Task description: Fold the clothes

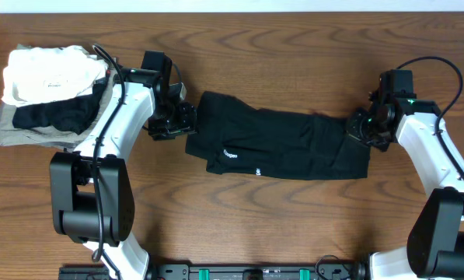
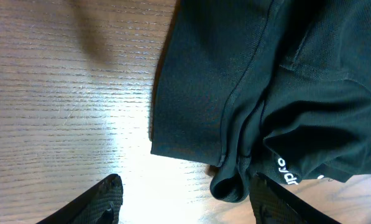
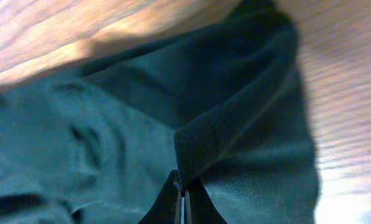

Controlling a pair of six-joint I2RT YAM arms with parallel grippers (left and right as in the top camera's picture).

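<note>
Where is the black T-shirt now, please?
In the overhead view, the T-shirt lies centrally on the table, between the open left hand at its left end and the right hand pinching its right end.

Soft matt black knit cloth T-shirt (image 1: 282,148), smooth grained wood table (image 1: 294,225) with sheen

The left gripper (image 1: 172,120) points down with its jaws spread wide, the dark fingertips (image 2: 110,190) well apart (both show in the wrist view). Its white arm bends in behind it. The right gripper (image 1: 364,128) tips downward, fingers (image 3: 173,199) pressed together on a fold of the black T-shirt (image 1: 278,148) at their tips, with the forearm angling back.
</note>
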